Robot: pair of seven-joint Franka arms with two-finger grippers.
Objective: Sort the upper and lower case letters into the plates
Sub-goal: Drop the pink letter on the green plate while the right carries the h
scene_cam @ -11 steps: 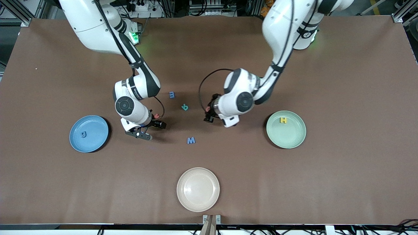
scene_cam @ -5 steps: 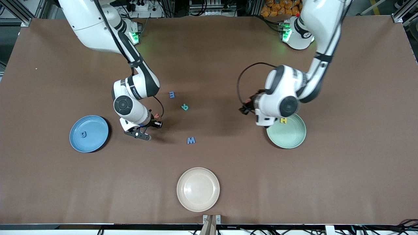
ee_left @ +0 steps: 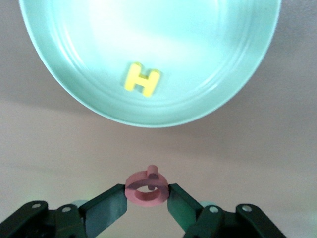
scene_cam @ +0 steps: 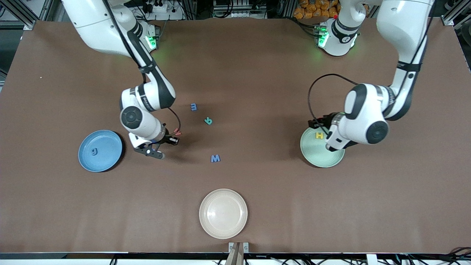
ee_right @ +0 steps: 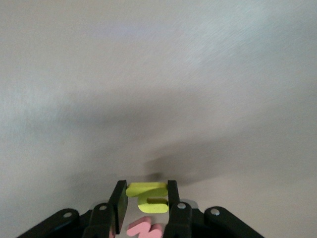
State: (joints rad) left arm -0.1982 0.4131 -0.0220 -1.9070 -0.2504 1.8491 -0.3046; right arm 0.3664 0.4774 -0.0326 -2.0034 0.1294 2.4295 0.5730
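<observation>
Brown matting covered the long table [scene_cam: 257,206], with both arm bases standing along its farther edge. Toward the left arm's end lay the round pale mint green plastic plate [scene_cam: 333,159], and inside it, near the rim, a small yellow foam letter H [scene_cam: 319,135]. The left gripper [ee_left: 148,204] hung over that plate's edge, its two dark fingers [ee_left: 106,210] clamped on a small pink-red foam letter with a round loop [ee_left: 145,188]; in the left wrist view the plate and its H showed just ahead of the held piece.

Toward the right arm's end sat the round bright blue plastic plate [scene_cam: 100,150], carrying a small dark blue foam letter g [scene_cam: 94,151]. The right gripper [ee_right: 146,202] was low over bare matting beside that plate, between it and the middle of the table. Its fingers [ee_right: 118,203] were closed on a small yellow-green foam letter [ee_right: 148,197], with a pink foam letter [ee_right: 144,229] showing just under it in the right wrist view.

Three loose letters lay on the matting near the middle: a blue m [scene_cam: 193,107] farthest from the front camera, a teal letter [scene_cam: 208,120] a little nearer, and a blue M [scene_cam: 215,158] nearer still. A round cream-beige plate [scene_cam: 223,213] sat nearest the front camera.
</observation>
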